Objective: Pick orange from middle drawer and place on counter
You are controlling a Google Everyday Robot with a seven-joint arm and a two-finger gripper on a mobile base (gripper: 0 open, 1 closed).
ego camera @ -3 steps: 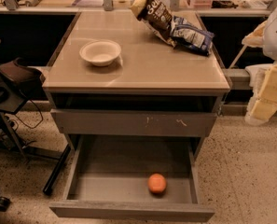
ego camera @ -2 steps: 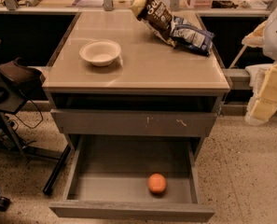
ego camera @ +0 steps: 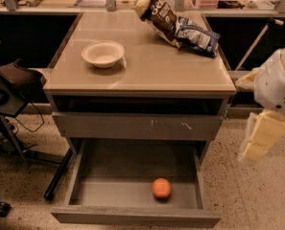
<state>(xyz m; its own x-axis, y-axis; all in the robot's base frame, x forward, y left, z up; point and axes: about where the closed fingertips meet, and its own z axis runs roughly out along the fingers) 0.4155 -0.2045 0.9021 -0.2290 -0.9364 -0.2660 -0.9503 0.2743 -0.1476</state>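
The orange [ego camera: 161, 188] lies on the floor of the open middle drawer [ego camera: 108, 191], lower centre of the frame, near the front panel. The gripper [ego camera: 260, 137] hangs at the right edge, outside the cabinet, above counter [ego camera: 171, 68] height and well apart from the fruit. It is spread wide open.

arm [ego camera: 278, 80]: white, at far right edge; gripper [ego camera: 255, 145]: hangs below it, tilted down-left

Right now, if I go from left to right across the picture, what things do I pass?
Dark brown padded seat → round white bowl → small round bright orange → crinkly blue-and-white snack bag → robot's pale gripper, hanging at the far right.
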